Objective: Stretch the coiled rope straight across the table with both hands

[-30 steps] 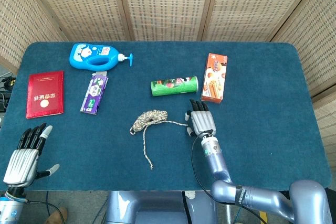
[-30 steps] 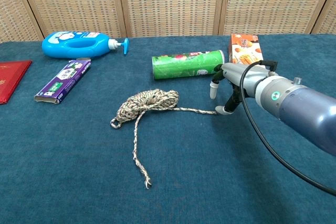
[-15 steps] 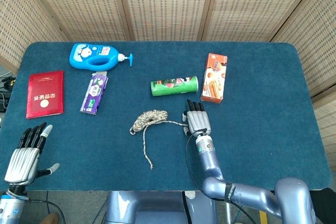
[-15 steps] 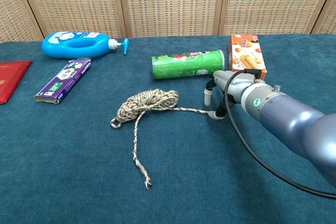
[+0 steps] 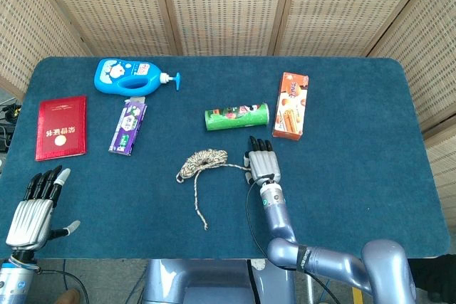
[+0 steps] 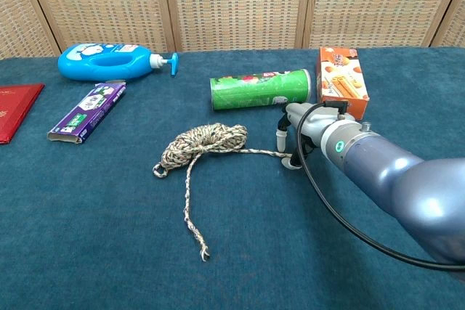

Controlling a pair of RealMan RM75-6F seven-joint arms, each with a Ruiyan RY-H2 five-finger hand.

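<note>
The rope (image 5: 201, 163) is lying near the middle of the table (image 5: 356, 176), still mostly bunched in a coil, with one strand running out toward the robot's right and a second tail trailing down toward the front edge. The right hand (image 5: 261, 162) is sitting at the very tip of that sideways strand, its fingertips (image 6: 289, 162) touching down right at the rope's end in the chest view; whether they are actually pinching it cannot be told, since the contact is small and partly hidden by the wrist. The left hand (image 5: 34, 211) is hovering well apart at the near left corner, holding nothing, with fingers extended and the thumb out to the side. The relation that matters is this: the free strand is already pointing along the table's long axis toward the right hand, so that hand is by far the nearer one, while the coil and the front tail are lying between the two hands, far from the left. Judging from this, the left hand is going to need a long reach inward to the other tail.
</note>
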